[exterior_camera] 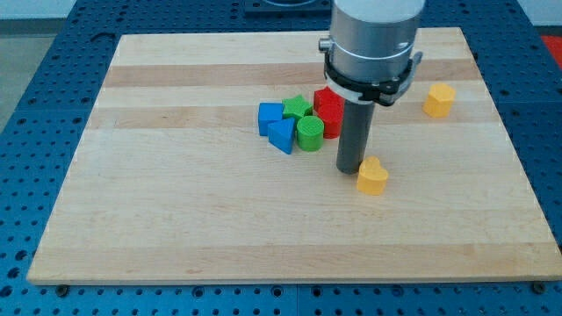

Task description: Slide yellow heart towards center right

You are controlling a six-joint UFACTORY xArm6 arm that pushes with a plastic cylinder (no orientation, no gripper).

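Tip [352,168] of a straight dark matte rod planted on the tabletop [176,219], under a broad grey cylindrical housing ringed by a black collar; no jaws on this arm, so nothing to open or close. Touching or just beside the tip, toward the view's right and slightly below: yellow heart [372,176], smooth, lobes rounded, lying near the board's middle, a little right of centre. Just to the view's left of the rod: green cylinder [309,132], flat round top. Behind the rod, toward the view's top: red block [328,109], angular, partly hidden, exact shape unclear. Further left, clustered tight: green star-like block [297,109], blue triangular block [282,135], blue cube-like block [270,116]. Well apart to the upper right: second yellow block [438,100], faceted. Underneath everything: pale planked wood with visible grain, on a blue perforated base.
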